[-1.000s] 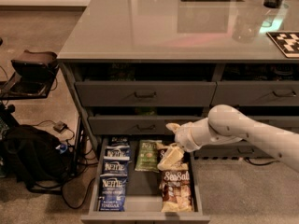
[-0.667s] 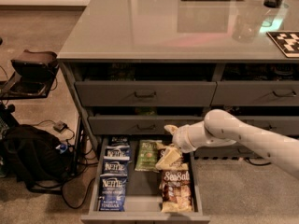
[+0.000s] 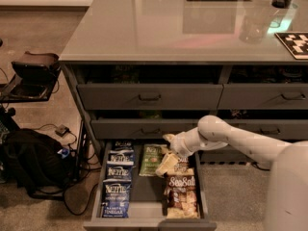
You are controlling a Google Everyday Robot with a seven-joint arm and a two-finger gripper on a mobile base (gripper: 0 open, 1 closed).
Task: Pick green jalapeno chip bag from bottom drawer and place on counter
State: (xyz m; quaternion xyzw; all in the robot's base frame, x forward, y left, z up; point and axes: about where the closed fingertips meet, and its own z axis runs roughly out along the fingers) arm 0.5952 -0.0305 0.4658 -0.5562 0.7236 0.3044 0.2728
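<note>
The bottom drawer (image 3: pixel 103 177) is pulled open below the two shut drawers. The green jalapeno chip bag (image 3: pixel 150 160) lies flat in its middle, near the back. Blue Kettle bags (image 3: pixel 117 177) fill the left column and tan Sea Salt bags (image 3: pixel 182 191) the right. My gripper (image 3: pixel 167 163) reaches down into the drawer from the right, just right of the green bag and over the top tan bag. The white arm (image 3: pixel 231 141) runs off to the right. The counter (image 3: pixel 159 23) spreads wide above the drawers.
A black backpack (image 3: pixel 31 160) and cables lie on the floor left of the drawer. A dark stool or stand (image 3: pixel 33 69) is at the left. A glass (image 3: pixel 252 25) and a checkered board (image 3: pixel 296 42) sit on the counter's right side.
The gripper has moved slightly left and lower into the drawer, closer to the green bag. The bags have not moved.
</note>
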